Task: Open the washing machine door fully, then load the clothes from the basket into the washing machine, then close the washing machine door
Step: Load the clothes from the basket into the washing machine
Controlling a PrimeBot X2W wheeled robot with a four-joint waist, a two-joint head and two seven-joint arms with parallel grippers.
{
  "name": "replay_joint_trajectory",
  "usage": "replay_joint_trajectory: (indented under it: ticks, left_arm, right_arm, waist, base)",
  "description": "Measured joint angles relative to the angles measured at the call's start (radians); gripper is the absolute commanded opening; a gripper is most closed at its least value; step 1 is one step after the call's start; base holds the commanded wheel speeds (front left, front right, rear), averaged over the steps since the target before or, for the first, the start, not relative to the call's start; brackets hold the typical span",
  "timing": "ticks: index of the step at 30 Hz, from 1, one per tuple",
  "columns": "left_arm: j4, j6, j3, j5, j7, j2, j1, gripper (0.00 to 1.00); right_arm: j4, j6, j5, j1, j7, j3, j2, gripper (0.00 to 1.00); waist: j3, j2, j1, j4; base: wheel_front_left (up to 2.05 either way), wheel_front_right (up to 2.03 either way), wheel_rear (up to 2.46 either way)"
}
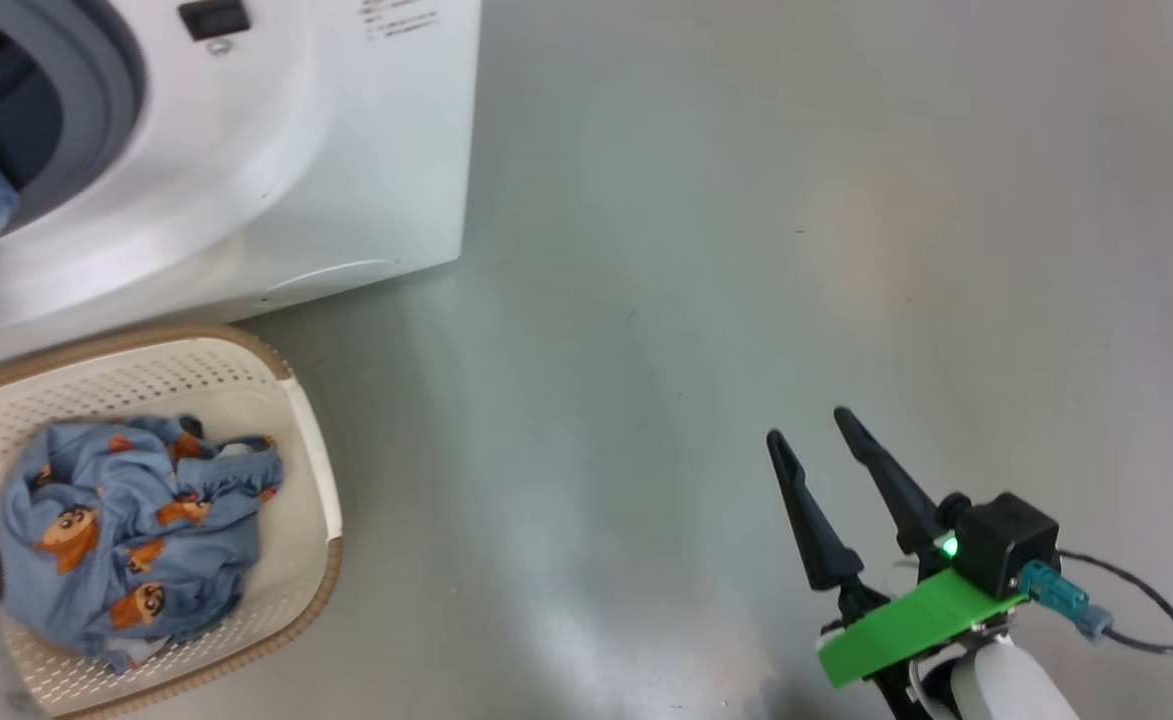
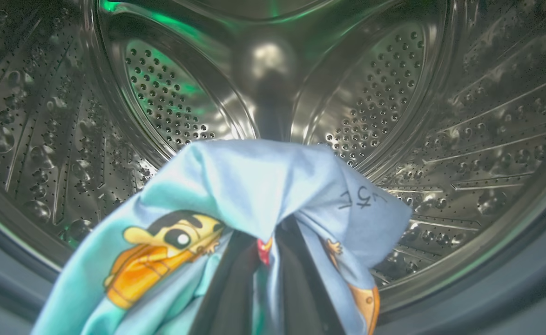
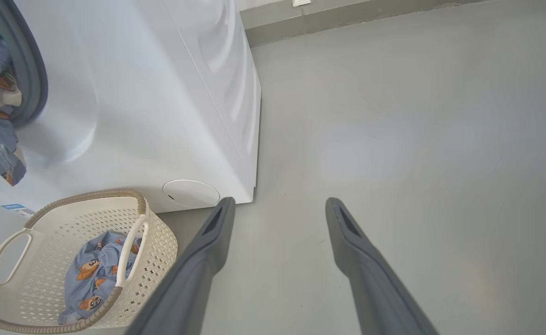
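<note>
Blue garment (image 2: pixel 254 186), clamped in the left tool (image 2: pixel 270 251), hangs inside the washing machine's (image 1: pixel 346 150) drum (image 2: pixel 161 93), more clothes (image 1: pixel 136 530) wait in the basket (image 1: pixel 311 440) just beside the machine, right tool (image 1: pixel 808 425) spread idle, closing-up yet to come.

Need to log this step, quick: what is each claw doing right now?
Left claw: closed on a blue printed garment, inside the washing machine drum.
Right claw: open, holding nothing, over the floor.
</note>
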Motion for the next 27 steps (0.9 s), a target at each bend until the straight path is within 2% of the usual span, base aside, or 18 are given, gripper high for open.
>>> replay_joint_trajectory:
  ticks: [5, 11, 17, 23, 27]
  left_arm:
    - [0.1, 0.01, 0.021, 0.006, 0.0, 0.035, -0.102, 0.0]
    - [0.158, 0.019, 0.032, 0.023, 0.0, 0.054, -0.194, 0.0]
    - [0.139, 0.02, 0.051, 0.027, 0.0, 0.054, -0.243, 0.0]
    - [0.028, 0.03, 0.104, 0.031, 0.0, 0.044, -0.299, 0.0]
    - [0.072, 0.031, 0.092, 0.074, 0.0, 0.031, -0.303, 0.0]
  right_arm:
    - [-0.002, 0.0, 0.0, 0.041, 0.0, 0.004, -0.005, 1.0]
    - [-0.017, 0.0, -0.001, 0.057, 0.0, 0.005, -0.021, 1.0]
    - [-0.034, 0.0, -0.001, 0.082, 0.0, 0.0, -0.029, 1.0]
    - [-0.053, 0.0, -0.001, 0.086, 0.0, 0.005, -0.028, 1.0]
    - [-0.052, 0.0, -0.001, 0.085, 0.0, 0.012, -0.027, 1.0]
  waist:
    - [0.003, 0.0, -0.0001, -0.026]
    - [0.02, 0.0, -0.0001, -0.043]
    - [0.045, 0.0, -0.0001, -0.048]
    - [0.081, 0.0, 0.0, -0.051]
    - [0.1, 0.0, 0.0, -0.05]
  base:
    - [0.0, 0.0, 0.0]
    - [0.0, 0.0, 0.0]
    - [0.0, 0.0, 0.0]
    - [0.0, 0.0, 0.0]
    - [0.0, 0.0, 0.0]
